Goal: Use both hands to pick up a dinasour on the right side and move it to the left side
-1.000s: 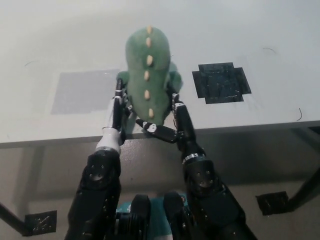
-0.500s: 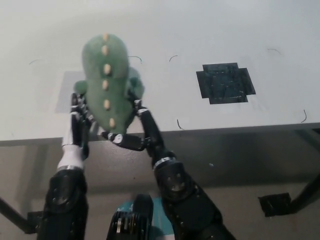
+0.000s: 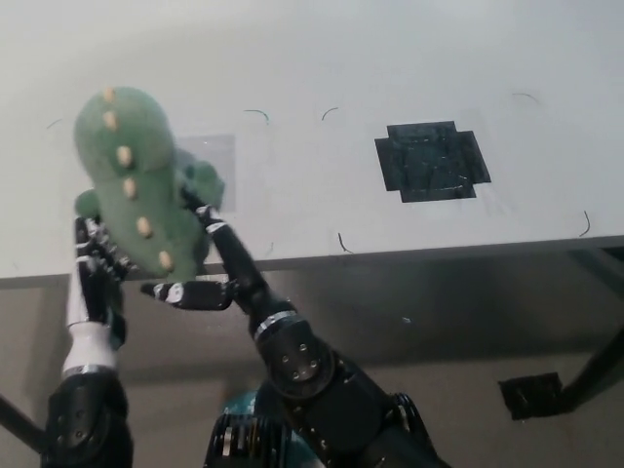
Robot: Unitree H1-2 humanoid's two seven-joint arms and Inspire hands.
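A green plush dinosaur (image 3: 132,180) with a row of cream spikes down its back is held up between both hands, over the left part of the white table (image 3: 322,58). My left hand (image 3: 95,261) presses against its left flank. My black right hand (image 3: 210,268) presses on its right side and reaches under its lower end. The toy tilts slightly, head end pointing away from me. It covers most of a grey square (image 3: 216,156) on the table.
A black cross-shaped patch (image 3: 432,161) lies on the table's right part. The table's front edge (image 3: 439,249) runs across the picture's middle. Black foot plates (image 3: 531,395) of the table legs show on the floor below.
Both hands have carried the dinosaur leftwards, from beside the black patch to over the grey square at the left. The toy has tilted a little.
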